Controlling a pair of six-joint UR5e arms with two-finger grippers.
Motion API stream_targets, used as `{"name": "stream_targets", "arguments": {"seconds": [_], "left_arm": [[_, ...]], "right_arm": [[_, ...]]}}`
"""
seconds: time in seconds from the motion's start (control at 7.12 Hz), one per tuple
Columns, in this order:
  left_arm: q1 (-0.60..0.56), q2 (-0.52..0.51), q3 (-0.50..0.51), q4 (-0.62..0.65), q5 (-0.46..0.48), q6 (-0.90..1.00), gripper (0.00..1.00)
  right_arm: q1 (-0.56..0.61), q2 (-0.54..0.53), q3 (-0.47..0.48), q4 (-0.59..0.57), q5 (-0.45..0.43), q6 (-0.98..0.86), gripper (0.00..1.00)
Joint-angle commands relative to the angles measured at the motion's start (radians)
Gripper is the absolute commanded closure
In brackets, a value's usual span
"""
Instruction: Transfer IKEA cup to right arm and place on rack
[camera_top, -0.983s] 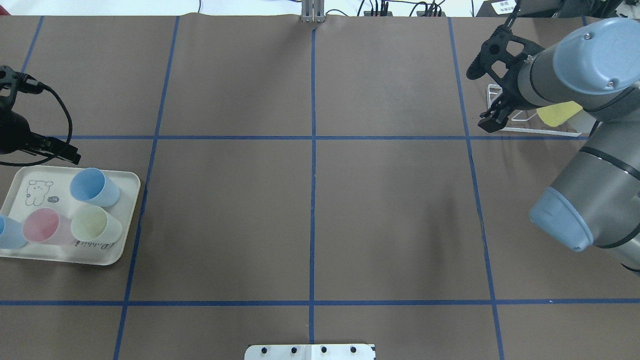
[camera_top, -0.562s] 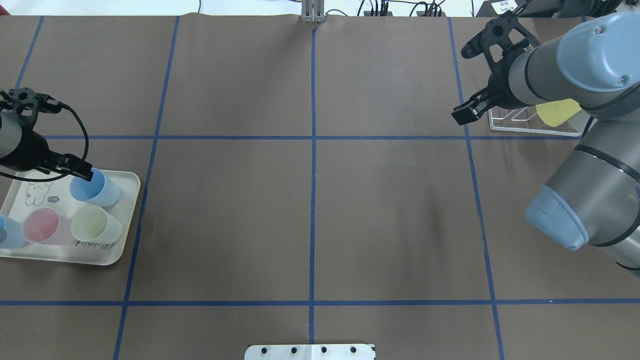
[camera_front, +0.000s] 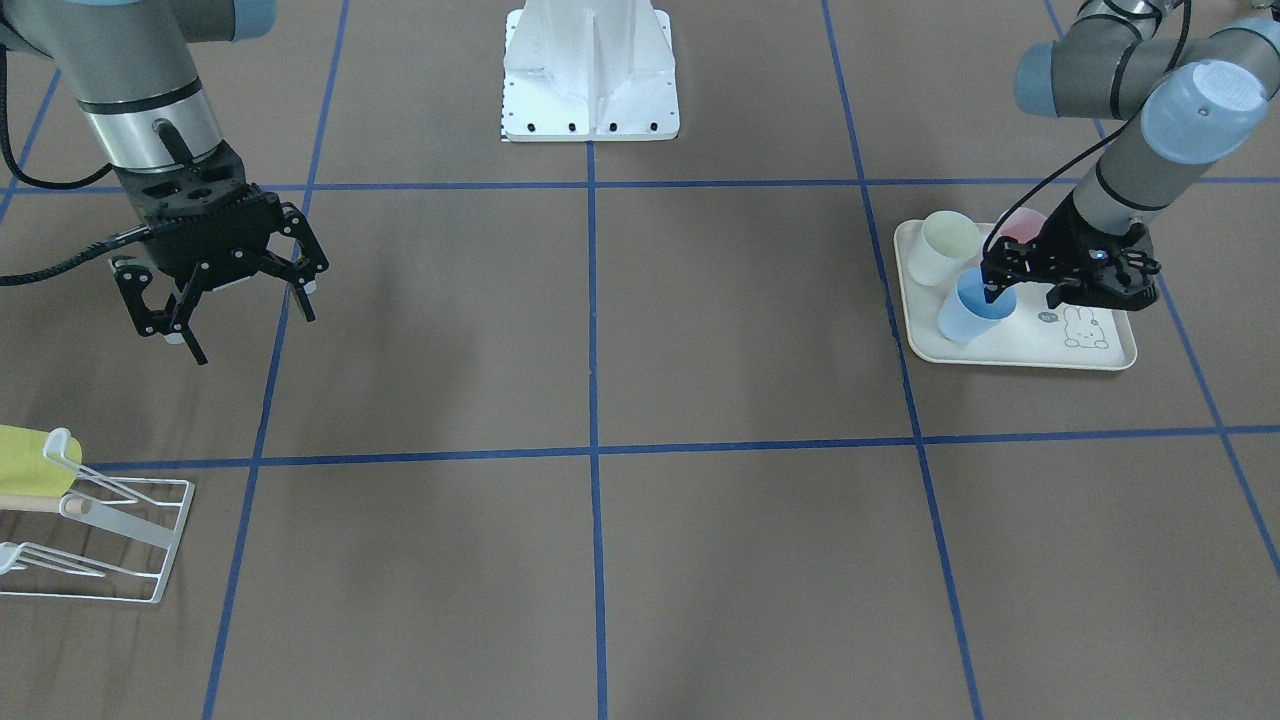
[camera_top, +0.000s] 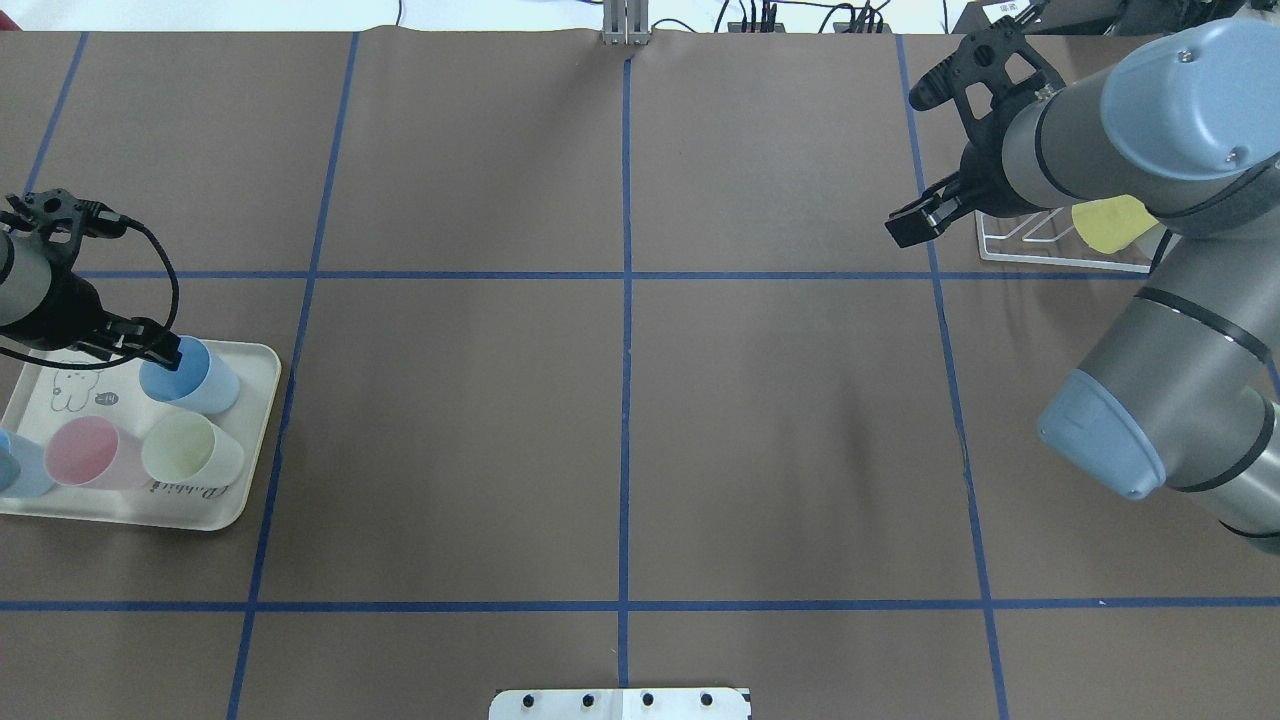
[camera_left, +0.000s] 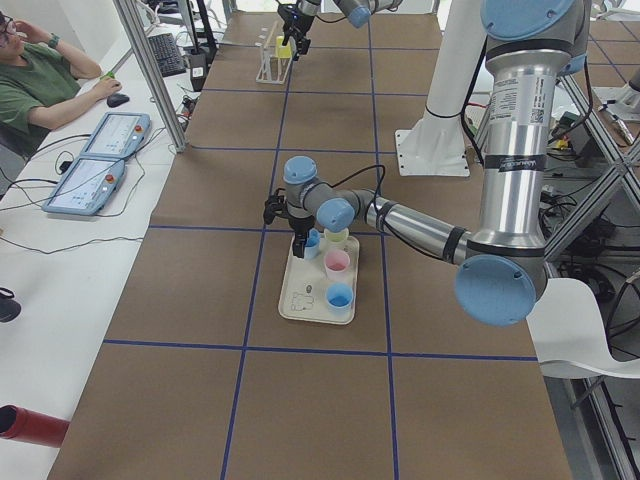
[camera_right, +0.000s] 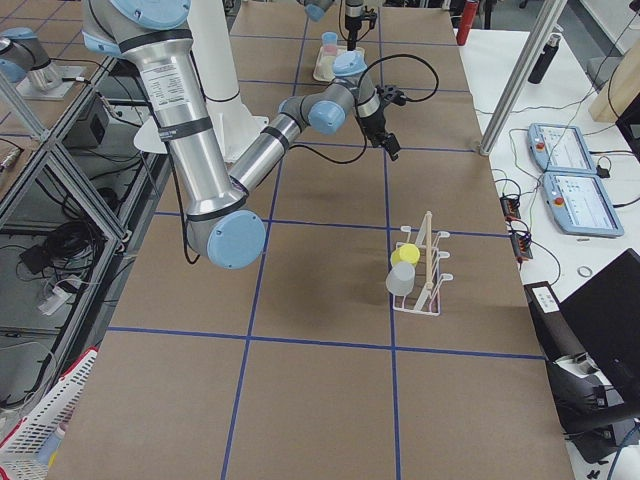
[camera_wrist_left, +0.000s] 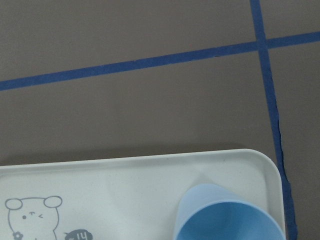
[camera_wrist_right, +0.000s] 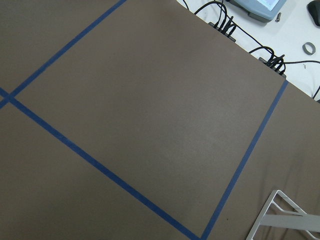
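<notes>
Front-facing view: at the right, the left gripper (camera_front: 1008, 282) hung with a fingertip at the rim of the blue cup (camera_front: 968, 318), which stood on the cream tray (camera_front: 1010, 352). I could not tell whether it gripped. At upper left the right gripper (camera_front: 248, 322) gaped wide, holding nothing.

Overhead view: the rack (camera_top: 1040, 256) sat at upper right and bore a yellow cup (camera_top: 1108, 225).

Left wrist view: the blue cup filled the lower right corner.

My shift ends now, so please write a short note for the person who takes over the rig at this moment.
Left gripper: at the rim of a blue cup on the tray; grip unclear, cup not lifted.
Right gripper: open, empty, above the table, apart from the rack.
Done: one yellow cup is on the rack.
To do: lift, hand over, place on rack.
</notes>
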Motion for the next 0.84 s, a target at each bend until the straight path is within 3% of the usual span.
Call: {"name": "stream_targets", "arguments": {"seconds": [0.0,0.14,0.28,0.7], "left_arm": [[0.0,-0.002,-0.001,-0.002,-0.007,-0.001,0.69],[0.0,-0.003,-0.005,0.0,-0.008,-0.001,0.92],[0.0,-0.003,-0.009,0.0,-0.008,-0.001,1.0],[-0.001,-0.011,-0.007,0.009,-0.051,-0.001,1.0]], "right_arm": [[-0.004,0.001,0.0,0.0,0.0,0.0,0.01],[-0.005,0.001,0.0,0.0,-0.001,-0.001,0.01],[-0.005,0.0,0.0,0.002,-0.001,-0.001,0.01],[-0.005,0.0,0.0,0.002,-0.001,-0.001,0.01]]}}
